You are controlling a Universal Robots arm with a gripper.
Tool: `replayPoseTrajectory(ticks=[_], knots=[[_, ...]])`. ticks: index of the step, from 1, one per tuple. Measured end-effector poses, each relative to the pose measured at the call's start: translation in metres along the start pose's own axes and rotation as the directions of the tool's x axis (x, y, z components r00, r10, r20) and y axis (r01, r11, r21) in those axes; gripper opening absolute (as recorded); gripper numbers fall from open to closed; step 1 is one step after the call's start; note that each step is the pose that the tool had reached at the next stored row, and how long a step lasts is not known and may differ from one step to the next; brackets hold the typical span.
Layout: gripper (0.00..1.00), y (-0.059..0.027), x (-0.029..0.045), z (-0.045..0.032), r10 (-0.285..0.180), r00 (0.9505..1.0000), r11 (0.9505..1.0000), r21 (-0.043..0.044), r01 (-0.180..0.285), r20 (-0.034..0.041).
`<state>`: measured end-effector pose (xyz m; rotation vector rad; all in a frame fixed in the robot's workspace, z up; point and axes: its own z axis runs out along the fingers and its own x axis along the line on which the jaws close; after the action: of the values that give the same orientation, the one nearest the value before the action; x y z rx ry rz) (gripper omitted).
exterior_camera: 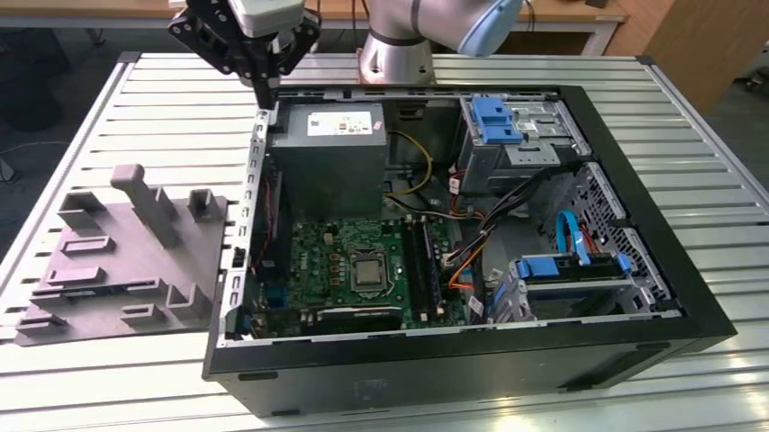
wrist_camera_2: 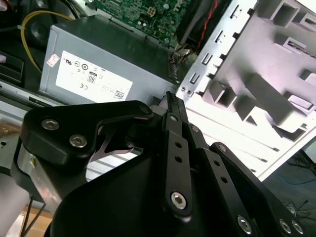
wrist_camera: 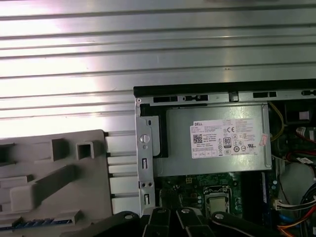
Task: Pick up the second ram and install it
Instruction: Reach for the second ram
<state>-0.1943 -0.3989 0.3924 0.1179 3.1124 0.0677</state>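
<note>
Gripper [exterior_camera: 262, 90] hangs over the back corner of the case [exterior_camera: 481, 369], on the exterior view's left, just above the wall edge beside the PSU [exterior_camera: 330, 153]. In the second wrist view its black bolted linkage runs down to thin fingers that look pressed together, with nothing between them, so it is closed and empty. The ram [wrist_camera: 34, 223] is probably the thin bluish strip lying flat in a groove of the fixture [exterior_camera: 132, 261], well apart from the gripper, though it's hard to confirm. The fixture is matte grey plastic with blocky posts and pockets, likely shaped to keep parts at fixed poses for grasping, and sits just beside the case. The case lies on its side with the panel off, giving top access to the green board [exterior_camera: 324, 261] and its long black slots [exterior_camera: 419, 261]. The PSU is a plain grey metal box with a pale label. The table [exterior_camera: 673, 90] is ribbed, shiny aluminium.
</note>
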Motion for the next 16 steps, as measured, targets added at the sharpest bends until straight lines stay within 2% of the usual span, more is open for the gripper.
replayPoseTrajectory(ticks=[16], knots=[[0.11,-0.0027,0.036,-0.0006,0.0,1.0,1.0,0.0001,0.0,-0.0001]])
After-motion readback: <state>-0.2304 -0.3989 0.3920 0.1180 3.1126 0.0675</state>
